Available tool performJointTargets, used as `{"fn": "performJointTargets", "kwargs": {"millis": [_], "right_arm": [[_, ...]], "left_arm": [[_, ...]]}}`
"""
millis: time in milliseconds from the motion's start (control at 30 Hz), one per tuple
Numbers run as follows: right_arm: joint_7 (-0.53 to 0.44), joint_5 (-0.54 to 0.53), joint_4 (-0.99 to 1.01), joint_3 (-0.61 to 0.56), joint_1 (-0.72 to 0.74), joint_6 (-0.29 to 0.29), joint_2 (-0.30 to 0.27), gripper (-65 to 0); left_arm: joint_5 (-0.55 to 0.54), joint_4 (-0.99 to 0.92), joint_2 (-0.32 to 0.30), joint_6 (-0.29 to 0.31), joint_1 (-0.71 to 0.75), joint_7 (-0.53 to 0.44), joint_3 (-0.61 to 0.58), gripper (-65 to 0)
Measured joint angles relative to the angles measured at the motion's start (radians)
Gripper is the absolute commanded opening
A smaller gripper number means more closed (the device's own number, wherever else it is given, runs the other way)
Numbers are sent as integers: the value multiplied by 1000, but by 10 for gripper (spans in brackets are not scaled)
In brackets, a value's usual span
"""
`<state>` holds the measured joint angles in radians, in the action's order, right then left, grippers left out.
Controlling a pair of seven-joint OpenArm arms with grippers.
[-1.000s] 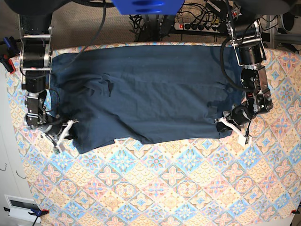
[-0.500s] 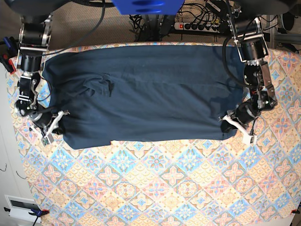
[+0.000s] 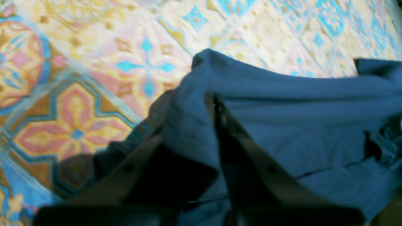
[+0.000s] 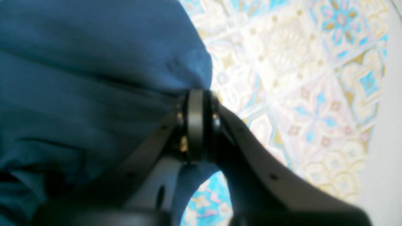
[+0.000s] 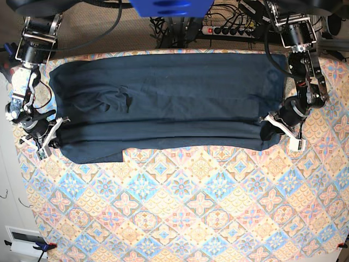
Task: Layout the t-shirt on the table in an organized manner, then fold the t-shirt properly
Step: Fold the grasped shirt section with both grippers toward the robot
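We have the t-shirt (image 5: 163, 103) stretched wide across the far half of the counter (image 5: 191, 218), from nine to three o'clock. Both sets of fingers are clenched on its near corners: left gripper (image 5: 281, 130), right gripper (image 5: 48, 137). It looks soft, light and limp, so we judge hems and corners the best holds.
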<state>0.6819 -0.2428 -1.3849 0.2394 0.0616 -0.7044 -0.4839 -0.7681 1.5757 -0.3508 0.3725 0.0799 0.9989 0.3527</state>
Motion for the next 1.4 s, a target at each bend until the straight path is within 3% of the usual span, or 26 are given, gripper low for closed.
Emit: {"fn": "performJointTargets", "kwargs": {"millis": [400, 567, 933, 1133, 1300, 1400], "right_arm": [[11, 3, -188, 18, -225, 2, -8, -644], [7, 0, -226, 80, -294, -2, -5, -644], [4, 0, -235, 104, -367, -3, -6, -644], [-1, 34, -231, 104, -370, -2, -7, -644], [5, 82, -231, 64, -393, -2, -6, -648], [-1, 78, -232, 55, -388, -2, -5, -644]], "left_arm": [[-18, 119, -1, -1, 185, -3, 43, -650], [-18, 127, -1, 0, 236, -4, 43, -650], [-16, 128, -2, 0, 297, -3, 40, -650], [-11, 127, -1, 0, 295, 101, 39, -650], [-2, 127, -2, -1, 294, 105, 39, -647], [60, 127, -2, -2, 293, 135, 40, -521]]}}
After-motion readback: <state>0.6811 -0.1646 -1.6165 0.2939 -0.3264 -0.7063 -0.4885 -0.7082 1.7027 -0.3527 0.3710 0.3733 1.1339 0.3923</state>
